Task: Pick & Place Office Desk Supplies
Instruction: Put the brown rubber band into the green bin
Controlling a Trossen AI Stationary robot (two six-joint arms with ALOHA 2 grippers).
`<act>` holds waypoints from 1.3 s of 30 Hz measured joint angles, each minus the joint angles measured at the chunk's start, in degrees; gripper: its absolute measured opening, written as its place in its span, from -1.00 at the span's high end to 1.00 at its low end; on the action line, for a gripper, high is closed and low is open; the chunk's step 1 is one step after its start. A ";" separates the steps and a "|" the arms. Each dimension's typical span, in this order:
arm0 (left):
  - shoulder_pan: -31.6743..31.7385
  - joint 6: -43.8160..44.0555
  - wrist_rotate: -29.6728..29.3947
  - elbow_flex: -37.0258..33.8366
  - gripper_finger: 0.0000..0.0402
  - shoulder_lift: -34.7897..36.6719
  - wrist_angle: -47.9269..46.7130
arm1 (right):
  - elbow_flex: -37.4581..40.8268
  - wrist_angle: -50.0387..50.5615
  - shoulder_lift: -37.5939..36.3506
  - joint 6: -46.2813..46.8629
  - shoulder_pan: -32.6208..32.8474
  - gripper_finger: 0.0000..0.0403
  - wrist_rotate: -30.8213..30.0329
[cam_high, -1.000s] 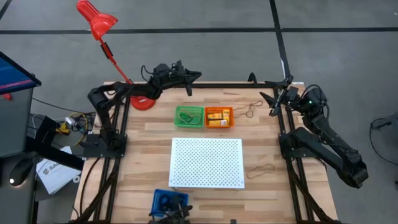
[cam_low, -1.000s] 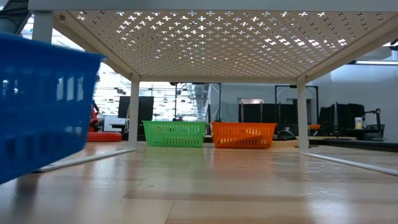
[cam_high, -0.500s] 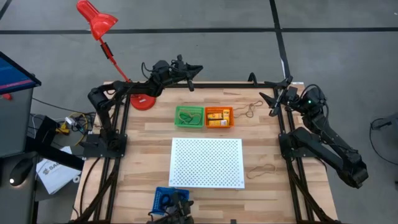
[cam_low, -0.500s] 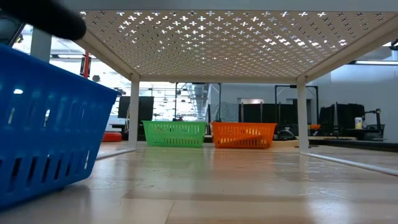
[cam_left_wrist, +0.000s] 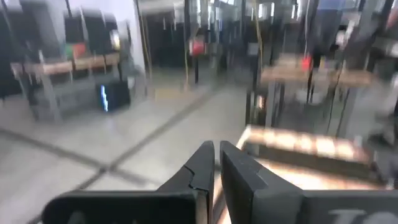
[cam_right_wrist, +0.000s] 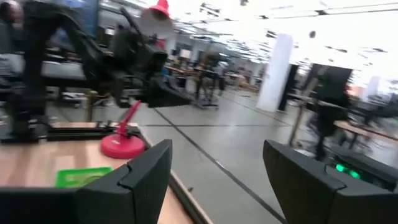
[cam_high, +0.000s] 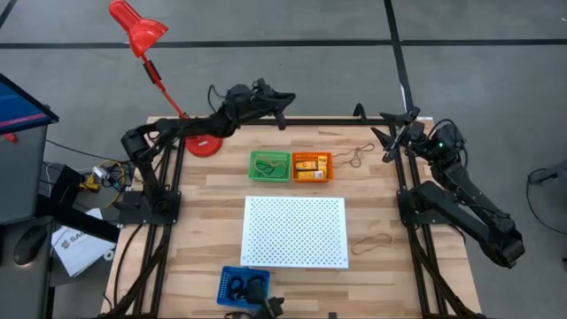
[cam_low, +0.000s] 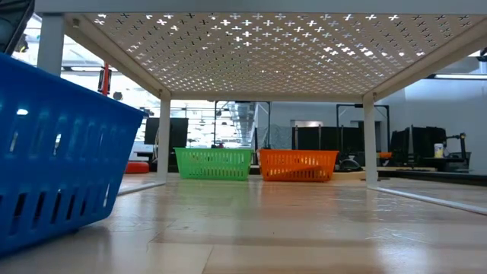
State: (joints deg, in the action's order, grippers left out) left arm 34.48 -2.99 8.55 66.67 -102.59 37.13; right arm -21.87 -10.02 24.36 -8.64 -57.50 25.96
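My left gripper (cam_high: 285, 96) hovers shut over the table's far edge, beyond the green tray (cam_high: 269, 166); in its wrist view the fingers (cam_left_wrist: 216, 152) hold nothing. My right gripper (cam_high: 383, 135) hangs open at the far right corner, close to a tan rubber band (cam_high: 359, 156); nothing shows between its fingers (cam_right_wrist: 214, 163). Another rubber band (cam_high: 374, 239) lies right of the white board. The green tray holds loops, and the orange tray (cam_high: 311, 167) holds yellow-orange blocks. Black rings (cam_high: 241, 286) lie in the blue tray (cam_high: 239, 288) at the near edge.
The white perforated board (cam_high: 294, 232) stands on legs mid-table and shows as a roof in the low view (cam_low: 251, 53). The blue tray (cam_low: 53, 152) sits flat on the table there, with the green tray (cam_low: 214, 163) and orange tray (cam_low: 298, 164) behind. The red lamp's base (cam_high: 205, 143) is far left.
My left gripper has swung a little toward the table's right along the far edge. The blue tray at the near edge has shifted and now sits flat on the table. A dark shape that lay over it has drawn back, and the black rings inside now show.
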 joint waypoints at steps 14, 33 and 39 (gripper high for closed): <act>-1.80 -9.12 -2.61 -3.79 0.92 15.68 -11.24 | -10.63 22.09 17.69 11.25 0.10 -0.24 -5.47; -0.42 -17.07 -7.09 -13.64 0.92 28.41 -8.89 | -20.41 40.58 55.03 21.61 10.30 -0.24 -30.07; 0.89 -17.50 -7.12 -13.98 0.92 28.42 -8.29 | -20.41 39.46 59.66 23.69 9.36 -0.24 -32.20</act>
State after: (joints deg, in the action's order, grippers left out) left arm 35.38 -20.49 1.43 52.69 -74.17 28.84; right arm -42.28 29.43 84.03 15.05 -48.14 -6.24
